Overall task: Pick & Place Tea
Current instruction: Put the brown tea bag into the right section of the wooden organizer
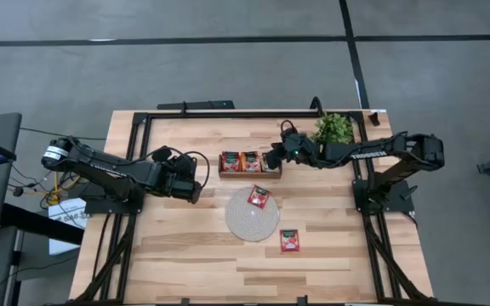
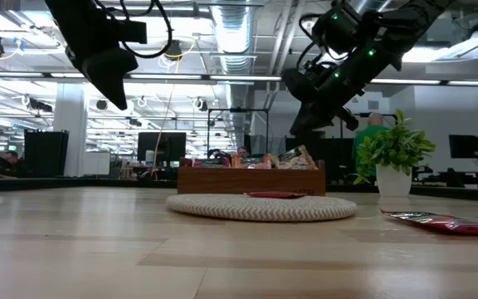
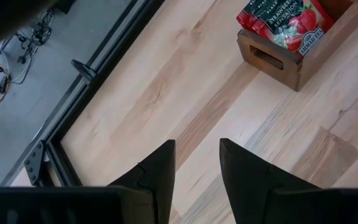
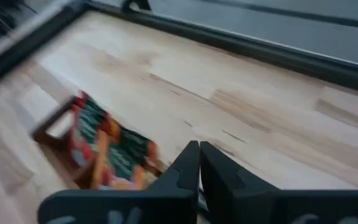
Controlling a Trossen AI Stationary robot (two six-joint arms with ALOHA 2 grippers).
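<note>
Tea sachets [image 1: 243, 161] fill the wooden tray [image 1: 249, 174]; one more lies on the round mat [image 1: 253, 217] and one on the bare table [image 1: 177, 255] beyond the mat. My right gripper [image 1: 281, 155] hangs above the tray's end compartment, fingers [image 4: 190, 163] clenched together with nothing between them, sachets just below and to one side. My left gripper [image 1: 196, 180] waits raised, well apart from the tray's other end, jaws parted and empty over bare wood
</note>
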